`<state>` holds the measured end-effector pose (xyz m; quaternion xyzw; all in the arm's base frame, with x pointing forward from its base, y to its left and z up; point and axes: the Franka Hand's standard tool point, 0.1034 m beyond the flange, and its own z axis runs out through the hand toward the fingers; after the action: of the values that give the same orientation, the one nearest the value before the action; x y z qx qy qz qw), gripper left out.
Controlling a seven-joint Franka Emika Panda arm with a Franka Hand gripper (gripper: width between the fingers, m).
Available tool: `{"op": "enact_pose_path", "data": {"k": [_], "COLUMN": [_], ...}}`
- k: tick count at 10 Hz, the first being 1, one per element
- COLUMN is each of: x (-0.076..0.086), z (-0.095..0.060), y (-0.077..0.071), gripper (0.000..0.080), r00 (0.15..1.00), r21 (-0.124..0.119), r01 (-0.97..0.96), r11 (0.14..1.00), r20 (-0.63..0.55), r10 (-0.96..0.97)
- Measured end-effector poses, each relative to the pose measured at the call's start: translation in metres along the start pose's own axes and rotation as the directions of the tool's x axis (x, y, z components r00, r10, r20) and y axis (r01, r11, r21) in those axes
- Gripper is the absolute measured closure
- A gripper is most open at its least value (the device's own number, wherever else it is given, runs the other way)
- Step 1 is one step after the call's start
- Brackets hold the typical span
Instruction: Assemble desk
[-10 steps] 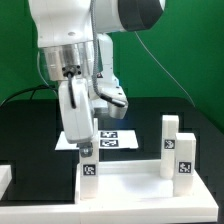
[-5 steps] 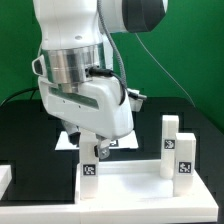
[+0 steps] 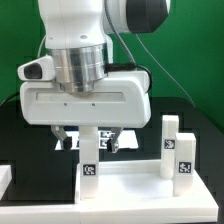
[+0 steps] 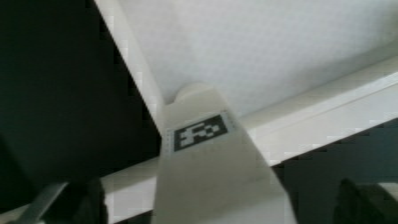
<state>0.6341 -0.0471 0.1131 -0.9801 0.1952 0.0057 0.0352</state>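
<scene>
The desk's flat white top panel [image 3: 135, 186] lies on the black table in front. A short square leg post [image 3: 89, 165] with a tag stands upright at its left end; in the wrist view the leg [image 4: 210, 150] runs up the middle over the panel [image 4: 267, 50]. Two more tagged leg posts [image 3: 182, 158] stand at the panel's right end. My gripper [image 3: 88, 142] hangs straight over the left leg, one finger on each side of its top. In the wrist view the gripper [image 4: 205, 205] shows gaps between both dark fingers [image 4: 45, 205] and the leg. It is open.
The marker board [image 3: 124, 140] lies flat behind the leg, partly hidden by the leg and my fingers. A white block [image 3: 5, 180] sits at the exterior view's left edge. A green wall and a cable are behind the table.
My hand has turned about its vertical axis over the left leg and now faces the exterior camera broadside, with the fingers spread either side of the leg. The leg and panel have not moved.
</scene>
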Motion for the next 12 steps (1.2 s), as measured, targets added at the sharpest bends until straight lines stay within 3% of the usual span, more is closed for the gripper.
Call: {"op": "enact_pose_path", "data": {"k": [1, 2, 3, 5, 7, 8, 9, 10, 12], "x": [-0.0001, -0.0001, -0.0002, -0.0002, 0.002, 0.0021, 0.0026, 0.0024, 0.0021], "z": [0.0001, 0.0002, 0.0002, 0.0003, 0.0007, 0.0008, 0.0011, 0.0017, 0.0019], "y": [-0.0001, 0.0001, 0.0002, 0.0004, 0.0017, 0.0004, 0.0005, 0.0019, 0.0015], "gripper": [0.0242, 0.0424, 0.0512, 0.0511, 0.0511, 0.0511, 0.0511, 0.0511, 0.0511], "r00": [1.0, 1.0, 0.995, 0.97, 0.846, 0.704, 0.501, 0.442, 0.47], "r21": [0.0, 0.0, 0.0, 0.001, 0.027, 0.04, 0.052, 0.059, 0.059], "r01": [-0.016, -0.016, -0.104, -0.242, -0.533, -0.71, -0.865, -0.896, -0.882], "r11": [1.0, 1.0, 0.995, 0.97, 0.846, 0.703, 0.498, 0.439, 0.467], "r20": [0.0, 0.0, 0.001, 0.001, 0.002, 0.022, 0.05, 0.06, 0.057], "r10": [0.016, 0.016, 0.104, 0.242, 0.533, 0.71, 0.864, 0.895, 0.881]}}
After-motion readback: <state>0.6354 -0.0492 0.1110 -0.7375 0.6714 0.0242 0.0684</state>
